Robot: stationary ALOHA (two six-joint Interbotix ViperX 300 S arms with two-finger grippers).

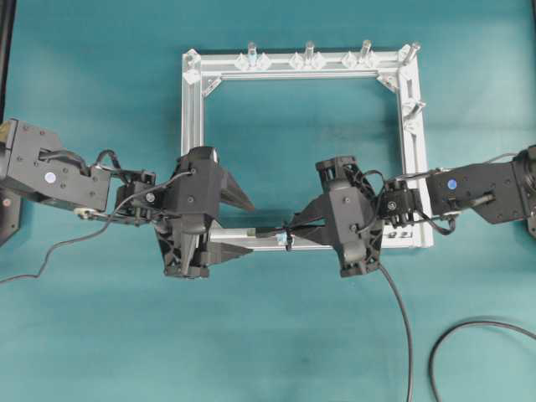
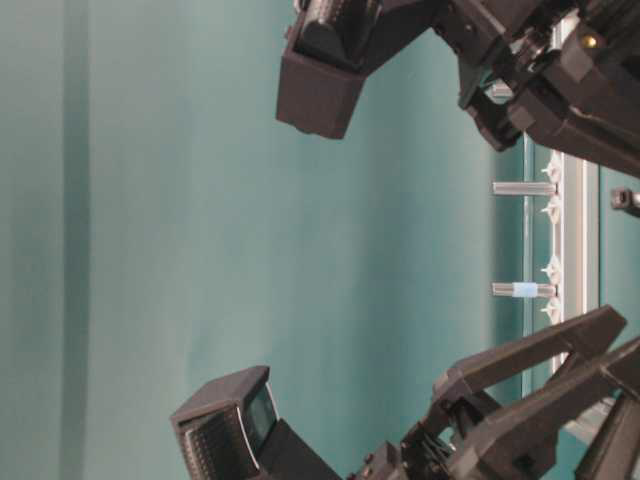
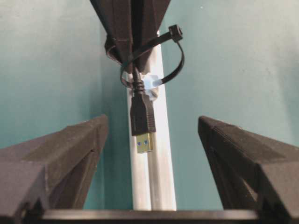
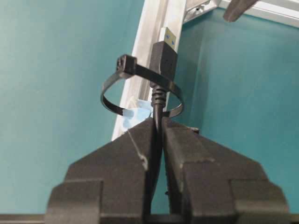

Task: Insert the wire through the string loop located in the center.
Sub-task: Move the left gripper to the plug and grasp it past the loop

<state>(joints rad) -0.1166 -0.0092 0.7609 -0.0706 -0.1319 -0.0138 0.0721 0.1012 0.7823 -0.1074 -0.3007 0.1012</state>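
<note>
Here, the wire (image 4: 159,105) is pinched between the pressed-together fingers of the right gripper (image 4: 158,128), just behind its small black plug (image 4: 164,58). Ahead of those fingertips, the plug has already been passed through the string loop (image 4: 140,93), which stands up from the silver frame bar (image 4: 149,42) beside a scrap of pale blue tape (image 4: 135,112). The yellowish tip of the plug is seen poking out on the far side.

Facing it, the left gripper (image 3: 152,140) is held wide open with nothing in it; the plug (image 3: 142,119) hangs in the gap between its two fingers (image 3: 70,149), touched by neither.

The step in hand is judged to be the handover. The plug would next need to be enclosed by the left fingers and pinched squarely, and only then let go by the right, so the wire can be drawn further through the loop.
</note>
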